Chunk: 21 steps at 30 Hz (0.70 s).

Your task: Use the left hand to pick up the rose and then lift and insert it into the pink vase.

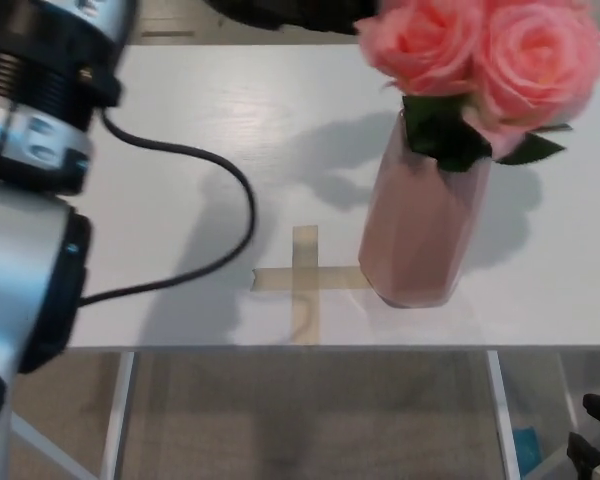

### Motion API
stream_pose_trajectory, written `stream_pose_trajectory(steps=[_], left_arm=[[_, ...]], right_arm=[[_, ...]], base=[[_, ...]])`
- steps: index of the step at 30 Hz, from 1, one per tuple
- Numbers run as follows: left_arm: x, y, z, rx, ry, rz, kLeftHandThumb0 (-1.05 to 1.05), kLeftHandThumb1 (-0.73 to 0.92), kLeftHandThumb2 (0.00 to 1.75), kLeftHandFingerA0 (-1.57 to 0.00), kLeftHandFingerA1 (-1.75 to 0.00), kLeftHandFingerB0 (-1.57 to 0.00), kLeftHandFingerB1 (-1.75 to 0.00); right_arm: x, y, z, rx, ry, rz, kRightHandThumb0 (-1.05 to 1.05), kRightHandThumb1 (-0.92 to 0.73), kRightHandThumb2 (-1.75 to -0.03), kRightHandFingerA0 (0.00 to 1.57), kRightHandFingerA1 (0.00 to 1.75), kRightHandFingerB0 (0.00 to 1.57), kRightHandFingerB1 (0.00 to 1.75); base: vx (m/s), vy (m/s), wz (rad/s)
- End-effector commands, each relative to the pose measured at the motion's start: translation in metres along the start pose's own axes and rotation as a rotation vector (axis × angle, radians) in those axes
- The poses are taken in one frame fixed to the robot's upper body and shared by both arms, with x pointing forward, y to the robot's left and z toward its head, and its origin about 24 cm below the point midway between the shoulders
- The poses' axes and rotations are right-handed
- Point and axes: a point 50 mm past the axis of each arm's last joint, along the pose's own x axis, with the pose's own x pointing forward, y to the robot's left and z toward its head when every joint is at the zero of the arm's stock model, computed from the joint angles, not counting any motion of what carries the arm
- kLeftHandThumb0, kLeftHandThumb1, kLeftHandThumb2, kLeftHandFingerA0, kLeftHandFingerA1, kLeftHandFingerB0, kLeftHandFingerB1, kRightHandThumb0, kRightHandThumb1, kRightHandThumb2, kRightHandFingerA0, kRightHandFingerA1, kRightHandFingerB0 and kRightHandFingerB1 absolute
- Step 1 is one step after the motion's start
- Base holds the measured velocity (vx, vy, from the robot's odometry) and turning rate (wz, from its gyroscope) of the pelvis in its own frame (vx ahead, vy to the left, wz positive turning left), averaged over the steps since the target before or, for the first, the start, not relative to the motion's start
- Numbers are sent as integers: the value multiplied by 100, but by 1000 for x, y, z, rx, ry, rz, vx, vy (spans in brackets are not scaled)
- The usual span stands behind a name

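While the blooms stand upright: the rose (pixel 485 62) sits in the pink vase (pixel 420 235), its green leaves at the rim.
Vase position: upright on the white table (pixel 230 110), just right of a tape cross (pixel 305 280).
Left hand: a blurred black shape (pixel 290 12) at the top edge, apart from the flowers; finger spread cannot be told.
Left arm: silver and black forearm (pixel 30 160) fills the picture's left, a black cable (pixel 205 170) looping over the table.
Right hand: only black tips (pixel 598 440) show at the lower right corner; its state cannot be told.

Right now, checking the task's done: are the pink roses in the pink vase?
In: pink roses stand above the faceted pink vase's mouth, leaves at its rim.
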Motion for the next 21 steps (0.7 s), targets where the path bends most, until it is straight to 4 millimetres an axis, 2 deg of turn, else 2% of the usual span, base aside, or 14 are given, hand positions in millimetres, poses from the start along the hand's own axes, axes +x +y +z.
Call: stream_pose_trajectory(steps=[1, 7, 12, 13, 17, 21], left_arm=[[-24, 14, -4, -34, -23, -24, -63, 39, 76, 0, 0, 0, -9], [-55, 33, -11, -39, -63, 47, -63, 39, 75, 0, 0, 0, -10], [-77, 38, -16, -40, -91, 54, -63, 39, 76, 0, 0, 0, -10], [-92, 41, -23, -47, -111, 61, -63, 39, 76, 0, 0, 0, -10], [-117, 41, -41, -47, -155, 78, -63, 39, 76, 0, 0, 0, -9], [-142, 34, -73, -59, -225, 125, -63, 39, 75, 0, 0, 0, -9]], right_arm=[[-3, -2, -7, 14, 15, -10, -19, -63, -58, 63, 52, 57, 49], [-4, -1, -10, 15, 32, -5, -19, -62, -58, 64, 53, 58, 49], [-6, -2, -14, 15, 38, -8, -19, -62, -58, 64, 53, 58, 49], [-7, -3, -16, 8, 40, -9, -19, -62, -58, 64, 53, 58, 49], [-9, -4, -20, 0, 52, -14, -19, -62, -58, 63, 53, 57, 49], [-11, -7, -26, -2, 70, -19, -19, -62, -58, 63, 53, 57, 49]], base=[[0, 0, 0], [0, 0, 0], [0, 0, 0], [0, 0, 0], [0, 0, 0], [0, 0, 0]])
